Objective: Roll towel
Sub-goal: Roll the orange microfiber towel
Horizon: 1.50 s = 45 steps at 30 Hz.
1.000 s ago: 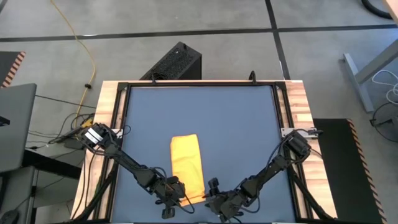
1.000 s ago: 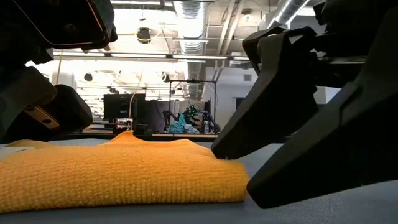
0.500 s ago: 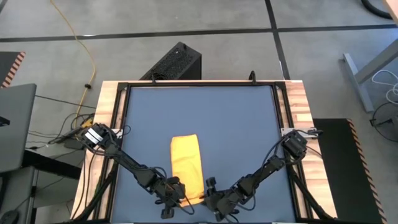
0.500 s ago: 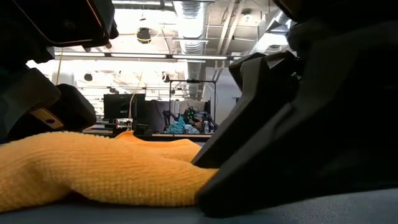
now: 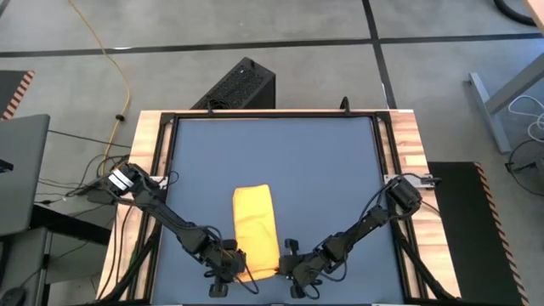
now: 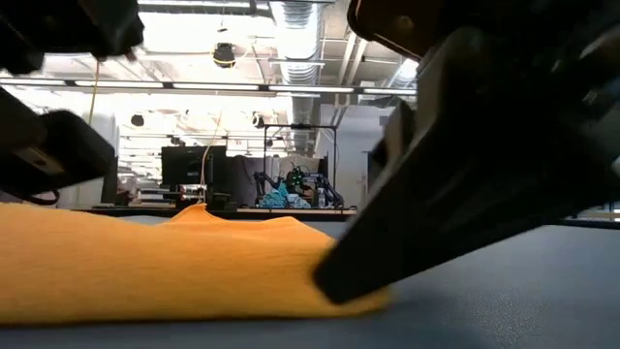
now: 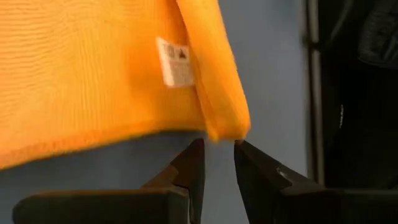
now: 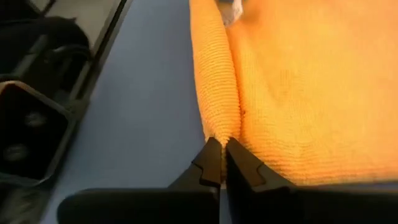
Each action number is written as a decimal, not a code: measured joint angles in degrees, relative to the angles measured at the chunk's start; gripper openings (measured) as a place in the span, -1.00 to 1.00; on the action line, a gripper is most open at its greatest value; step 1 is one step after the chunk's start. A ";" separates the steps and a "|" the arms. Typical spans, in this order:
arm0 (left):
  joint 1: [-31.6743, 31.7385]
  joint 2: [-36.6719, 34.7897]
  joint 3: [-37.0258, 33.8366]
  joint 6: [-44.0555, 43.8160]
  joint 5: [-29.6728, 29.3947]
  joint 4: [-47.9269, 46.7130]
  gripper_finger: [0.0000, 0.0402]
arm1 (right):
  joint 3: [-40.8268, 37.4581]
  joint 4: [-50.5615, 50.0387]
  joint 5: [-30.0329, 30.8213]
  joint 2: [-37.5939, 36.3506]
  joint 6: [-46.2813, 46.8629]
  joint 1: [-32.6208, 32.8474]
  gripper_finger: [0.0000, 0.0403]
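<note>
With the towel (image 5: 255, 230) lying near the table's front edge, the right gripper (image 8: 222, 160) is pinching its corner fold while the left gripper (image 7: 217, 163), jaws slightly apart, is holding nothing, risking a lopsided roll.

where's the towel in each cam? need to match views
High view: towel at near centre of the mat, between both grippers.
Low view: fills the lower left, under the arms.
Left wrist view: upper left, white tag showing, left gripper just off its corner.
Right wrist view: upper right, right gripper pinching its folded edge.
Shared landmark: the blue-grey mat.
</note>
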 joint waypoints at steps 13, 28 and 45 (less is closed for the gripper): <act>-5.11 -1.96 0.09 13.21 -17.52 5.35 -0.63 | -0.11 -4.28 -9.39 -3.34 21.01 -1.90 -0.89; -10.43 1.06 0.28 24.81 -33.62 15.98 -0.41 | -0.09 -4.14 -8.48 -3.45 23.17 -3.25 -0.89; -8.77 7.64 0.26 13.57 -36.50 12.41 -0.22 | -0.07 -4.28 -7.03 -3.54 27.65 -3.01 -0.88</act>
